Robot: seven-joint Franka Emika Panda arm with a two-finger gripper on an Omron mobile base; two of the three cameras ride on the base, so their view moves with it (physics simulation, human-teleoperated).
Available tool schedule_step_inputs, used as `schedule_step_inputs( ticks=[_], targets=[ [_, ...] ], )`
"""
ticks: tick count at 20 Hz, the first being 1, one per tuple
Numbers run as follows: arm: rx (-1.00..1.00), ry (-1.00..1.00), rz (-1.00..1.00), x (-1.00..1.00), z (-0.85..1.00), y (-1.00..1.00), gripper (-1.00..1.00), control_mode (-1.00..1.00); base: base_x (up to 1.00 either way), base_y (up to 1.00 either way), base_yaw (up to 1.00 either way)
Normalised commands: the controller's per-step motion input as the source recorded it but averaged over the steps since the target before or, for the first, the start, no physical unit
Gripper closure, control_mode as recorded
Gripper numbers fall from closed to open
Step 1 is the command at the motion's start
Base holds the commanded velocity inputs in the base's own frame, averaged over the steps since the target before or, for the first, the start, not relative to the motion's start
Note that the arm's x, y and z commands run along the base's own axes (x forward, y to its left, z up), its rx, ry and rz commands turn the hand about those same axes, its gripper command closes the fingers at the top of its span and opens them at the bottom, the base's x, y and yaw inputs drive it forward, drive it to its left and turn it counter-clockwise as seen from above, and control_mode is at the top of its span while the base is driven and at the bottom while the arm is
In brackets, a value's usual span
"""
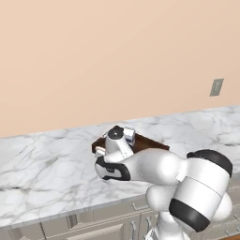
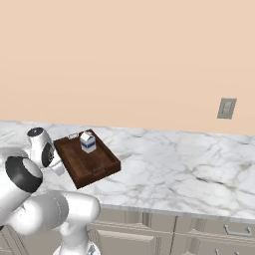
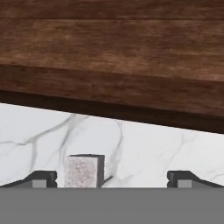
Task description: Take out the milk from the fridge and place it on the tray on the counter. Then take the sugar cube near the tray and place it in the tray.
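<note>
In the hand view the sugar cube (image 3: 84, 170) sits on the white marble bench (image 3: 144, 148), close to the left fingertip (image 3: 41, 178) and well off from the right one, so the pincer (image 3: 113, 179) is spread wide with the cube inside its span but off centre; a closing stroke would probably push the cube sideways before both tips bear on it. The hand is held low, looking along the bench at the tray's dark wooden wall (image 3: 113, 96) just behind, presumably because so small a cube can only be taken by tips nearly on the marble. In the right base view the arm hangs at the tray's left end, and the milk (image 2: 87, 142) already stands upright inside the tray (image 2: 102, 169), near its far end, leaving the near floor free for the cube
</note>
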Motion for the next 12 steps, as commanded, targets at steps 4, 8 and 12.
schedule_step_inputs(
  ticks=[4,8,12],
  targets=[
    [0.0,0.04,0.0,0.23,-0.19,0.25,-1.0,-1.0,0.0,0.0,0.0],
    [0.0,0.03,0.0,0.25,-0.24,0.16,-1.0,-1.0,0.0,0.0,0.0],
    [0.0,0.0,0.0,0.16,-0.25,0.02,1.0,-1.0,0.0,0.0,0.0]
  ],
)
